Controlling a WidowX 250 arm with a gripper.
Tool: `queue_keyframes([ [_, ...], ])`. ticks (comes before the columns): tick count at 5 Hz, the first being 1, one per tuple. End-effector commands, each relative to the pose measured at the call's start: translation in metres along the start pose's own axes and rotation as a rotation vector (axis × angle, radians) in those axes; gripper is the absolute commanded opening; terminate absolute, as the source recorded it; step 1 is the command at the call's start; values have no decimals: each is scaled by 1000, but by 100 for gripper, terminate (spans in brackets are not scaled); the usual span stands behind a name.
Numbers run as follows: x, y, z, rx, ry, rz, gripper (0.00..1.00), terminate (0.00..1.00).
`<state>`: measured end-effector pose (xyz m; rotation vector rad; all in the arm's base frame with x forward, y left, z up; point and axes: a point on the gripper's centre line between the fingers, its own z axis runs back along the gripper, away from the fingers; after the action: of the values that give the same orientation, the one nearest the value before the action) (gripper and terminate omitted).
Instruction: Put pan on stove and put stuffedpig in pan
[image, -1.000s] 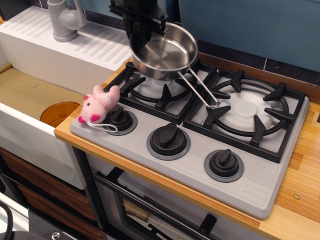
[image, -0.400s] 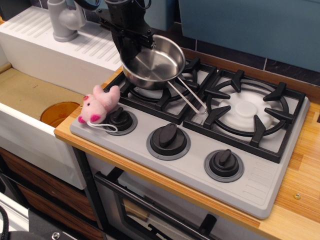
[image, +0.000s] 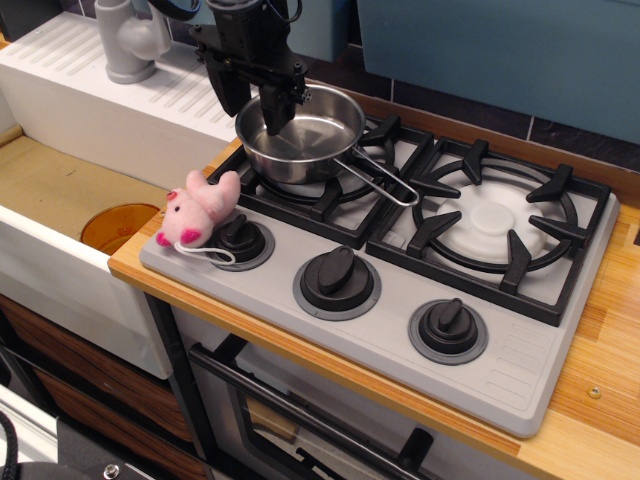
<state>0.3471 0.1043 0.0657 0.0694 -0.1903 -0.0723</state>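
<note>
Observation.image, pan (image: 300, 150) on left burner of stove (image: 520, 370), fingers (image: 248, 97) spread astride its rim, stuffedpig (image: 197, 208) nearby.

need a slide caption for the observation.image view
Gripper open astride the rim of the pan on the stove's left burner; stuffedpig waits by the left knob.

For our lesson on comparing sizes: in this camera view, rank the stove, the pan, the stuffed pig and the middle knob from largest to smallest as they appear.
1. Stove
2. Pan
3. Stuffed pig and middle knob: these look about alike, so I won't rank them.
</note>
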Motion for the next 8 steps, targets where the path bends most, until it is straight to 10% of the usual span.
queue_keyframes([
  [1, 20, -5, 55, 73, -60, -1, 100, 0],
  [5, 27, -9, 71, 129, -61, -60, 100, 0],
  [8, -21, -4, 88, 92, -160, 24, 100, 0],
])
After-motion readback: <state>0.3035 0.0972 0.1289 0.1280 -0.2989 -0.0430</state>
